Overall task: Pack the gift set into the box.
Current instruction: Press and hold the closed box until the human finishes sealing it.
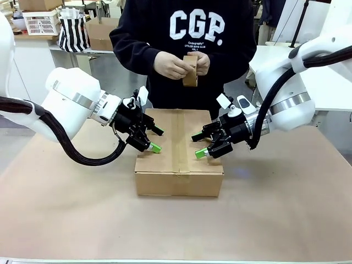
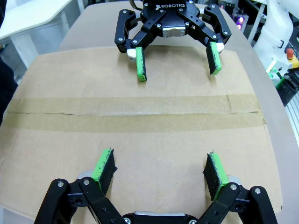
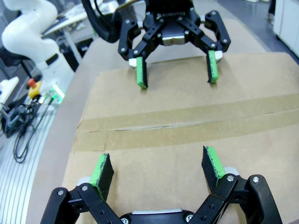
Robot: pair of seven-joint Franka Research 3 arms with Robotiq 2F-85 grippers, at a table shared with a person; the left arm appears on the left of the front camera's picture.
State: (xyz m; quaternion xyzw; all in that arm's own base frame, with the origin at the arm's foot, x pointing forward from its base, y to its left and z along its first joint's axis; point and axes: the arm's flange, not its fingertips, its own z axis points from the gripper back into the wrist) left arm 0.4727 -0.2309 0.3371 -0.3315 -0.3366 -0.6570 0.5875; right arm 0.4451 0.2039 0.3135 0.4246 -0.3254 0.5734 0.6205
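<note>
The box [image 1: 179, 168] lies in the middle of the table with its top flaps down and brown tape [image 2: 135, 113] along the centre seam. The gift set is hidden from view. My left gripper [image 1: 157, 139] hovers open over the box's left edge, nothing between its green pads [image 2: 103, 164]. My right gripper [image 1: 198, 146] hovers open over the right edge, facing the left one across the seam. In the left wrist view the right gripper [image 2: 176, 63] shows beyond the tape. In the right wrist view the left gripper [image 3: 176, 65] shows over the far side of the box [image 3: 187, 100].
A person stands at the far side holding a small brown object [image 1: 190, 71] in both hands above the box's far edge. Brown paper [image 1: 275, 209] covers the table. A striped bag [image 1: 73, 33] and a white basket [image 1: 41, 22] sit at the back left.
</note>
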